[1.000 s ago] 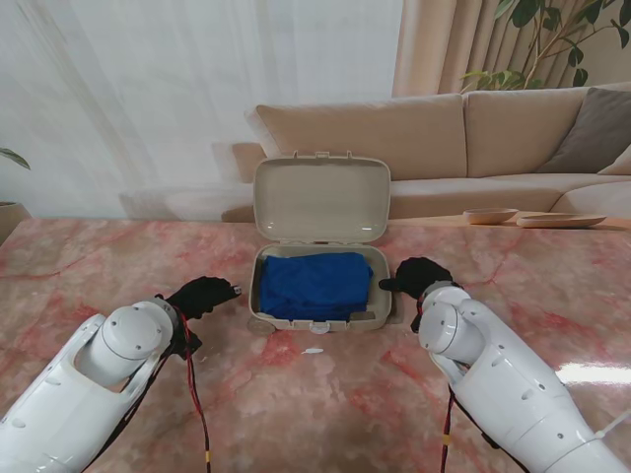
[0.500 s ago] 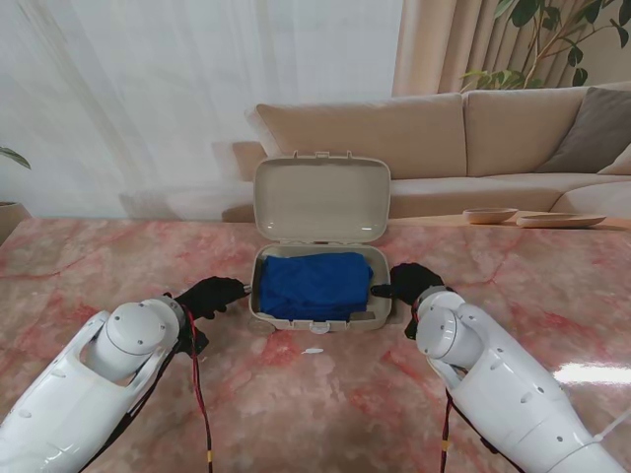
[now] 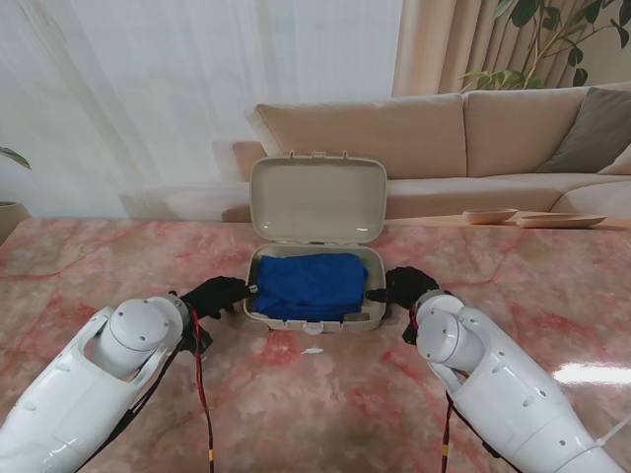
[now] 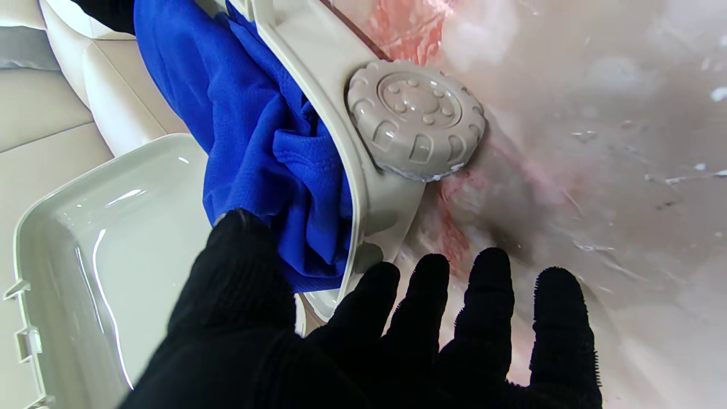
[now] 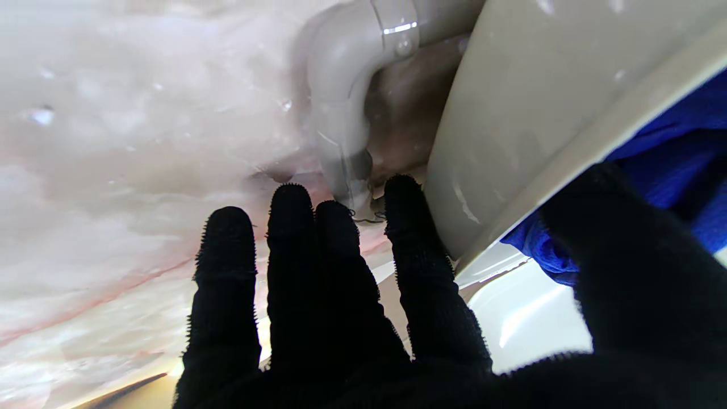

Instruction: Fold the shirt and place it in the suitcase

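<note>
Left hand (image 3: 219, 294) spread at suitcase's (image 3: 314, 317) left rim; right hand (image 3: 402, 287) spread at right rim. Folded blue shirt (image 3: 312, 284) lay inside, lid (image 3: 317, 199) upright.

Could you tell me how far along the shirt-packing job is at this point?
Done: the blue shirt lies folded inside the suitcase. In hand: the left hand and right hand sit at opposite sides of the case, thumbs over the rim, fingers spread by the walls; neither clearly grips anything. Left: the lid stands upright, so closing seems to remain.
</note>
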You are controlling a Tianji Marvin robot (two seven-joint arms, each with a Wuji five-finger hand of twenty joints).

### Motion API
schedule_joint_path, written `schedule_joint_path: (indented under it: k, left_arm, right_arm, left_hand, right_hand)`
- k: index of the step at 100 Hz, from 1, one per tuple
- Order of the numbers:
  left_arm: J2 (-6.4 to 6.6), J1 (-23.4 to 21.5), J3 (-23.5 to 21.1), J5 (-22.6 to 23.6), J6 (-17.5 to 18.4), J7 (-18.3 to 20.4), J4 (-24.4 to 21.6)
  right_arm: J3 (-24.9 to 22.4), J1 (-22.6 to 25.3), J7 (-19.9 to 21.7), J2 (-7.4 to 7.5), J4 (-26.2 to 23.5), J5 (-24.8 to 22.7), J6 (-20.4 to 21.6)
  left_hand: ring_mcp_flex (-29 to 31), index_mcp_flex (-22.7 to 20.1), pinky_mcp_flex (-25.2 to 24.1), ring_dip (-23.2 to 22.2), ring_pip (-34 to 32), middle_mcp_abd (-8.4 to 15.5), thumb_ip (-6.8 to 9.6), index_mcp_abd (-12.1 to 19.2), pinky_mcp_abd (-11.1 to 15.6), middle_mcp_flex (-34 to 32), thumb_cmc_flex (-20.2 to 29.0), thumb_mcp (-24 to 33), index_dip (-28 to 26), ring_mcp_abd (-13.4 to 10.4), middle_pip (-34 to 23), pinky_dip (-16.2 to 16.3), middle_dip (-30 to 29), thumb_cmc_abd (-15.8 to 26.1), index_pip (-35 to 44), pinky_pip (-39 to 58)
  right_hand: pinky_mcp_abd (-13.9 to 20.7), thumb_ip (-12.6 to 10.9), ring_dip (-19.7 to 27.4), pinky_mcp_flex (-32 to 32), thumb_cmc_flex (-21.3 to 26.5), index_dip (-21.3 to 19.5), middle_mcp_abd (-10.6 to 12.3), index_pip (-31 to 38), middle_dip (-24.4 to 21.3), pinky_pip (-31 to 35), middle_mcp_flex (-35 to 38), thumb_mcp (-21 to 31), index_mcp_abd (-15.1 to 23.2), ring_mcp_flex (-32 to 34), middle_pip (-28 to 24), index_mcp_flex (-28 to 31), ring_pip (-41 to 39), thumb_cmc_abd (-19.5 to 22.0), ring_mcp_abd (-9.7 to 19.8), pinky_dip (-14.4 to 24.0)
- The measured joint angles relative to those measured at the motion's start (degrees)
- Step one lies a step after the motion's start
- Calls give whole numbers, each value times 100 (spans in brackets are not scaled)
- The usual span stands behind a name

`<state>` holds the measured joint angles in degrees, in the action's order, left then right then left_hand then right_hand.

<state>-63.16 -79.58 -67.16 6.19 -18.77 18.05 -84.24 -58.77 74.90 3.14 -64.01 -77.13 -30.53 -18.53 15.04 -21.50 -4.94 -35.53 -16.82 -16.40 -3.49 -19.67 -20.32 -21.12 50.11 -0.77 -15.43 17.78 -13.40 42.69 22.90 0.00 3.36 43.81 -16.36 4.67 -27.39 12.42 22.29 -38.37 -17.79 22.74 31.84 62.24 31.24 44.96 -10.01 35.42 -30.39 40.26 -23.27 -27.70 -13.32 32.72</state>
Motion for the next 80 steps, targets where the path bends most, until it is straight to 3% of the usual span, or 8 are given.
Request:
schedule_joint_path:
  k: [32, 53, 80]
  left_arm:
    - [66, -46, -37, 57, 37, 131, -46]
    - [130, -238, -157, 192, 134, 221, -209]
    - [172, -624, -374, 309, 259, 196, -491]
  right_arm:
    - [-71, 246, 57, 82, -243, 4, 273]
    - [-218, 530, 195, 136, -551, -32, 420]
    - [-458, 981, 402, 201, -1077, -78, 439]
  left_hand:
    - [0, 92, 0, -1, -1, -2, 0, -222, 7, 2, 0, 0, 20, -154, 0, 71, 0, 0, -251, -2]
    - [0, 177, 0, -1, -1, -24, 1, -418, 7, 14, 0, 0, 33, -155, 1, 32, 0, 0, -428, -3]
    - [-1, 178, -5, 0, 4, -38, 1, -448, 84, 16, 0, 0, 33, -217, 1, 148, 0, 0, -430, -3]
  right_hand:
    - [0, 0, 0, 0, 0, 0, -311, 0, -18, 0, -54, 0, -334, -3, 89, 0, 62, 0, -126, 1]
    - [0, -1, 0, 0, 0, 0, -394, 0, -34, 0, -54, 0, -413, -20, 227, 42, 122, 0, -185, 1]
    - [0, -1, 0, 0, 2, 0, -417, 2, -36, 0, -54, -1, -507, -21, 229, 142, 123, 47, -216, 3]
